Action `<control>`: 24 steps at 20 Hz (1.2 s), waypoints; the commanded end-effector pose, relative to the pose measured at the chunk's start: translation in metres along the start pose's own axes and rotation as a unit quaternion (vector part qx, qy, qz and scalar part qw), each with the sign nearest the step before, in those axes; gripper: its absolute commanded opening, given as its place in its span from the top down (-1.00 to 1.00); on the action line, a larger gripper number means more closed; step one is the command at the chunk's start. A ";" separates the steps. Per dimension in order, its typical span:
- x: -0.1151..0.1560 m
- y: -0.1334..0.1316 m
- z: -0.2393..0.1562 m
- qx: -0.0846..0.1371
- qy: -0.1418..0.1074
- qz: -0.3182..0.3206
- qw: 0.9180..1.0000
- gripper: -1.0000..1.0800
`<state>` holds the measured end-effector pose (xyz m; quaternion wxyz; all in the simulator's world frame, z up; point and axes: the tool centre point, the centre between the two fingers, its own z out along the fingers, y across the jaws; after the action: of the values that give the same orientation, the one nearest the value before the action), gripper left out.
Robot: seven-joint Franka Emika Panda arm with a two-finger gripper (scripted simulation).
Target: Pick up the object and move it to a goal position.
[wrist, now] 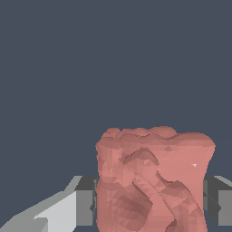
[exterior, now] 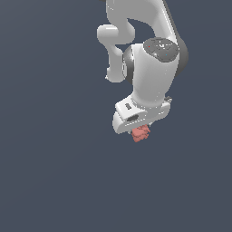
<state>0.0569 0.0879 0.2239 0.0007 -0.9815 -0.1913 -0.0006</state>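
exterior view, left to right: plain dark slate-blue ground (exterior: 50,172) across the whole left half, flat, unmarked. white panda arm (exterior: 136,41) entering from 12 o'clock, a bit right of centre, elbow link curling down at about 11 o'clock of the wrist body. big white wrist housing with dark speckled cap (exterior: 159,49) at its 1 o'clock. below it the white gripper (exterior: 141,129), pointing down toward 6 o'clock, tilted slightly. salmon-red lumpy object (exterior: 141,133) poking out just under the gripper body at its 5 o'clock, only the lower part visible, rest hidden behind the hand. much smaller than the gripper. fingers not separable in this view. whether the object touches the ground or hangs above it: cannot tell, no shadow or contact cue.

wrist view: same slate-blue ground (wrist: 90,59) filling the upper part. light grey finger with dark pad (wrist: 84,201) pressed against one flank of the object (wrist: 154,181); matte, faceted, folded surface, flat lumpy top edge. second dark pad (wrist: 216,199) touching the opposite flank. gripper (wrist: 152,201) clamped on the object from both sides, object sitting between the pads, no visible gap.
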 end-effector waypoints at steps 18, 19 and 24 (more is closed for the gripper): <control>0.054 0.029 -0.090 0.000 -0.001 0.000 1.000 1.00; 0.056 0.030 -0.093 0.000 -0.001 0.000 1.000 1.00; 0.063 0.033 -0.103 -0.001 -0.001 0.000 1.000 1.00</control>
<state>0.1254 0.0810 0.3241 0.0001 -0.9816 -0.1911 -0.0001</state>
